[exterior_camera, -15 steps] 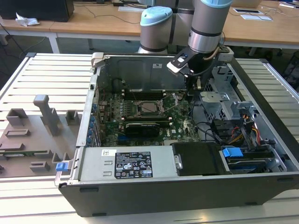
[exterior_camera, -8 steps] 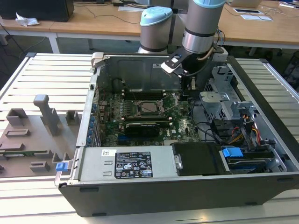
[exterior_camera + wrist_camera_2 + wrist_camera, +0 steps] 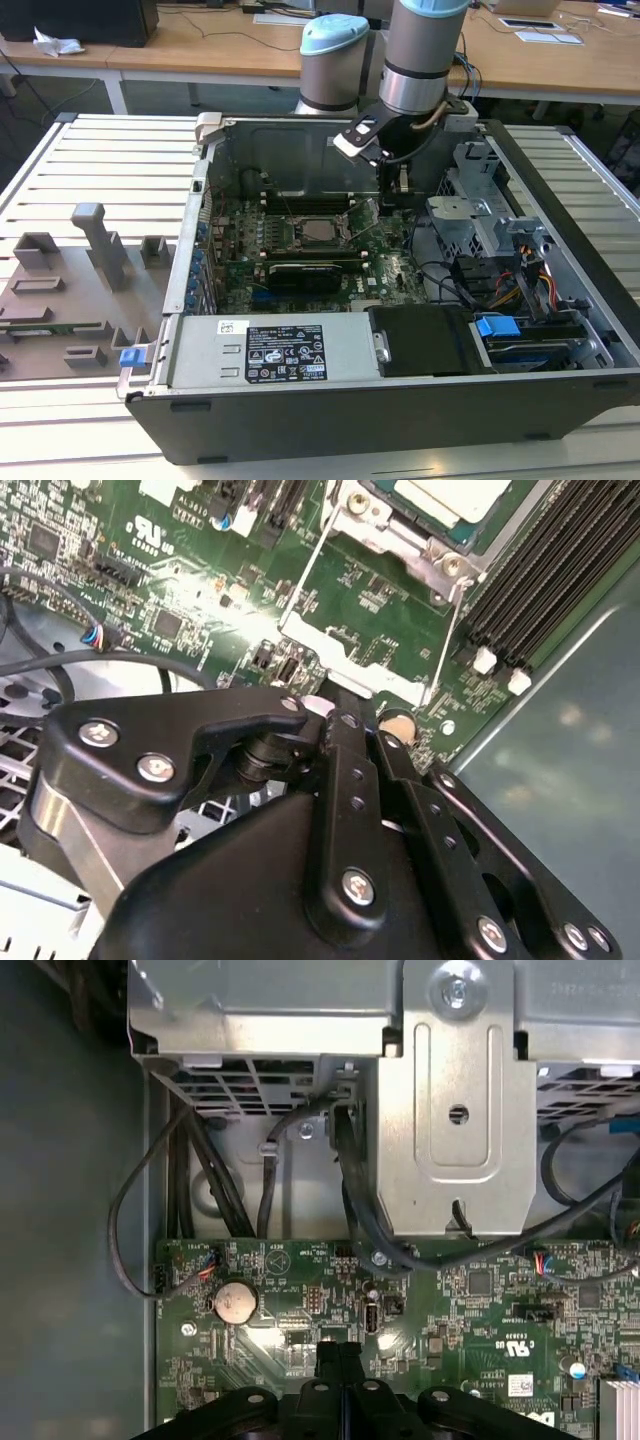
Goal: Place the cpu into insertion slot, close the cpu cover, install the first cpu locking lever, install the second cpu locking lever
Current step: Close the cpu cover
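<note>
Black gripper (image 3: 338, 1352) is squeezed shut, empty, close over the green board (image 3: 480, 1310). The cpu (image 3: 321, 231) sits in the insertion slot (image 3: 300, 236), cpu cover (image 3: 398, 542) open. It looks light and breakable, so hold its edges.

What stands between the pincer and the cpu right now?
In the second wrist view, a thin silvery metal frame spans the gap from the pincer to the cpu, green board showing through it. Nothing else visible intervenes.
</note>
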Motion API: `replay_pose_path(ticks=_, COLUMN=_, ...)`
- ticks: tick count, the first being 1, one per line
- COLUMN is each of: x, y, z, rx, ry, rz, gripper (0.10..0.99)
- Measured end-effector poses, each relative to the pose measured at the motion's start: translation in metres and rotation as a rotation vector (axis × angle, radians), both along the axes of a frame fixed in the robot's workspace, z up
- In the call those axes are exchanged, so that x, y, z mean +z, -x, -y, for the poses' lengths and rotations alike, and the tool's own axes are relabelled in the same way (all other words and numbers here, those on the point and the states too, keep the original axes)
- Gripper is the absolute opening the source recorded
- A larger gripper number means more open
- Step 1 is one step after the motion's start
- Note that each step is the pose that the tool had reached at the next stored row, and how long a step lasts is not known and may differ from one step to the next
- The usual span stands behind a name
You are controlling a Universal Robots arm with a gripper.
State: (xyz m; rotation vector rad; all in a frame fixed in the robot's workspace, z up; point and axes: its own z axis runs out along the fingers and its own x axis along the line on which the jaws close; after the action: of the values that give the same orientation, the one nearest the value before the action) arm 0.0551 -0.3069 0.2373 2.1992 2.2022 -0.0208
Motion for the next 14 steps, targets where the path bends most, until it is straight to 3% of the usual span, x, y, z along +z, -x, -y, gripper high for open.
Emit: replay_pose_path(ticks=14, x=-0.0003, y=0.0194, z=0.0000, rx=0.000, ry=0.000, rz=0.0000, gripper=0.106)
